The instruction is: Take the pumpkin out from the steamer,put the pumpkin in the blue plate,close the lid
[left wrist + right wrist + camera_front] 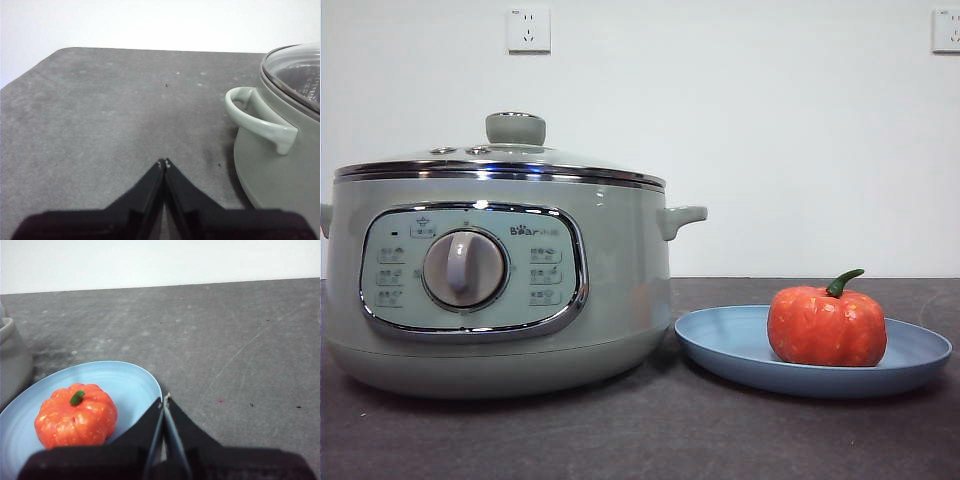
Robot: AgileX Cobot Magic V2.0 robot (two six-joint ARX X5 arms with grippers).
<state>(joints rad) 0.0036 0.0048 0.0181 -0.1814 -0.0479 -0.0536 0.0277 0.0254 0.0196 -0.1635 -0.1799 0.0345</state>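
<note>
- The steamer, a pale sage-green pot with a "Bear" control panel and a central dial, stands on the dark grey table at the left of the front view.
- The lid sits on the steamer, its chrome rim level on the pot's rim and its green knob upright on top.
- The blue plate lies on the table just beside the steamer, on the side of its right-hand side handle.
- The pumpkin rests upright in the blue plate, stem curving upward, well clear of the pot.
- The left gripper has its jaws pressed together at the tips, holding nothing; it hangs over bare table, with the steamer's other side handle and the glass of the lid near it.
- The right gripper is likewise closed tip to tip and empty, above the edge of the blue plate, with the pumpkin near but apart from it.
- Two wall sockets show on the white wall behind.
</note>
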